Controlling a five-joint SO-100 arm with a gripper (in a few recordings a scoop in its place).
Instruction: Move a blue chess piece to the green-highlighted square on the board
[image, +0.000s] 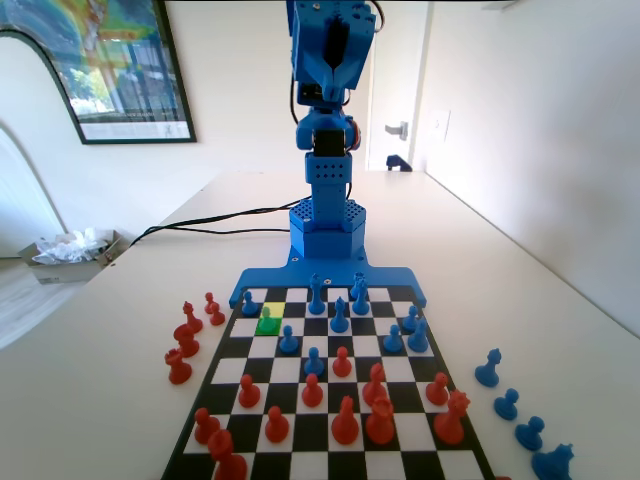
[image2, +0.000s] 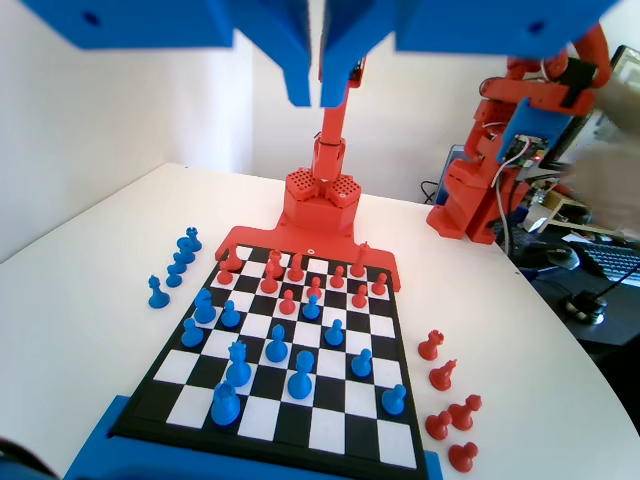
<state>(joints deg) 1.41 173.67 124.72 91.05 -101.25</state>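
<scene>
Since the arm is folded up high at the far end of the board (image: 300, 392) in the fixed view, the gripper (image2: 320, 92) hangs well above every piece, its fingers drawn almost together with only a sliver of light between them and nothing held. The green square (image: 267, 326) lies on the left of that view, close to the arm's end, with a paler yellow square (image: 273, 309) touching its far side. Something small seems to stand on the green square, but the tint makes it hard to tell. The clearest candidate is the pawn (image: 249, 303), upright just beyond and left of the green square, near the board's blue rim. By my reading, what matters for the coming move is that the pawn sits far below the fingers and off to one side, not under them. In the wrist view that corner falls low on the right. The fingers would need to part, swing that way and drop straight down over the round head.
</scene>
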